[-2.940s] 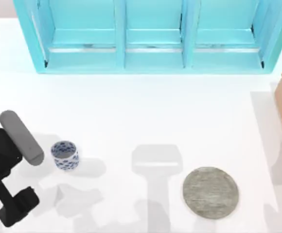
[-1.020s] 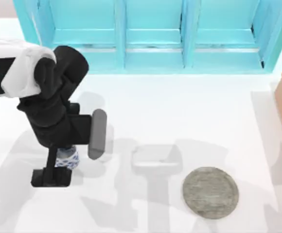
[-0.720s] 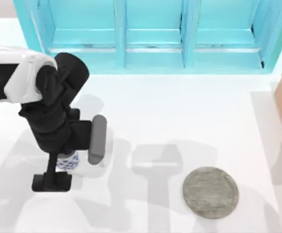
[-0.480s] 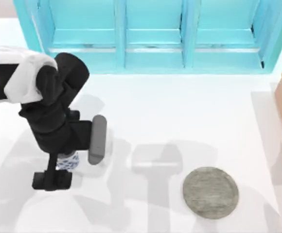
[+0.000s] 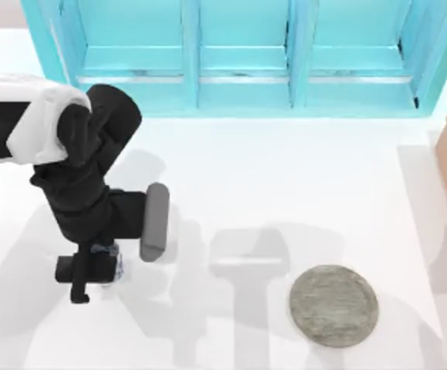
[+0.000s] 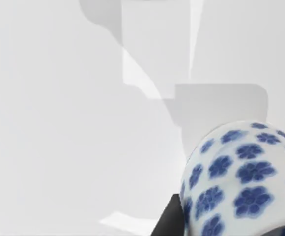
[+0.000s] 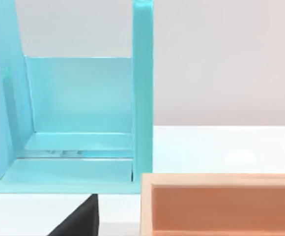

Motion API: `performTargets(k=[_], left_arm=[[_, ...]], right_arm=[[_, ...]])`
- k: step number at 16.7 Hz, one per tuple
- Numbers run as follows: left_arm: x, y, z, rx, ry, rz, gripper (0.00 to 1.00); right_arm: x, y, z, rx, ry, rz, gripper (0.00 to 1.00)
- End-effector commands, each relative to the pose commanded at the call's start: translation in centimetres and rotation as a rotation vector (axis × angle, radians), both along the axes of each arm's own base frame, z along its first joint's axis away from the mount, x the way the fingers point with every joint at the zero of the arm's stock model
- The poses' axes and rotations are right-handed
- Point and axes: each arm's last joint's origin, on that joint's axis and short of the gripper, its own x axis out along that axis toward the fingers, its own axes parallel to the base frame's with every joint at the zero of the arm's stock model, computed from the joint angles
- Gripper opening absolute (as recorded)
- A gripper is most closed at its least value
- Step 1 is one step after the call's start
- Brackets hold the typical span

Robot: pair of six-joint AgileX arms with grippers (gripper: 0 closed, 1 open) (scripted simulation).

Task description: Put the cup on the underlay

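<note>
While gripped, one cup [image 6: 241, 182], one underlay [image 5: 334, 305]

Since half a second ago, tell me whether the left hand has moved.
Yes. In the top view the left hand has closed in around the cup, its black bar now shorter, while the underlay keeps its place.

Glossy glazed cup [image 6: 241, 182] (porcelain-like); matt, rough stone-like underlay [image 5: 334, 305]; smooth white table [image 5: 285, 177]; wooden box [image 7: 221, 204]
</note>
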Motion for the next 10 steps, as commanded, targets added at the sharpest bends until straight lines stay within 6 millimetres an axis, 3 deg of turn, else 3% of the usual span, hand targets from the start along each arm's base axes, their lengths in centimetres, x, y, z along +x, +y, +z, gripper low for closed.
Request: performTargets(k=[2, 3, 10], left_arm=[[0.00, 0.00, 0.00, 0.000, 0.000, 0.000, 0.02], [0.00, 0.00, 0.00, 0.000, 0.000, 0.000, 0.00], [0.00, 0.00, 0.00, 0.000, 0.000, 0.000, 0.00]], right_arm=[[0.00, 0.00, 0.00, 0.000, 0.000, 0.000, 1.00], [0.00, 0.00, 0.00, 0.000, 0.000, 0.000, 1.00], [0.00, 0.00, 0.00, 0.000, 0.000, 0.000, 1.00]])
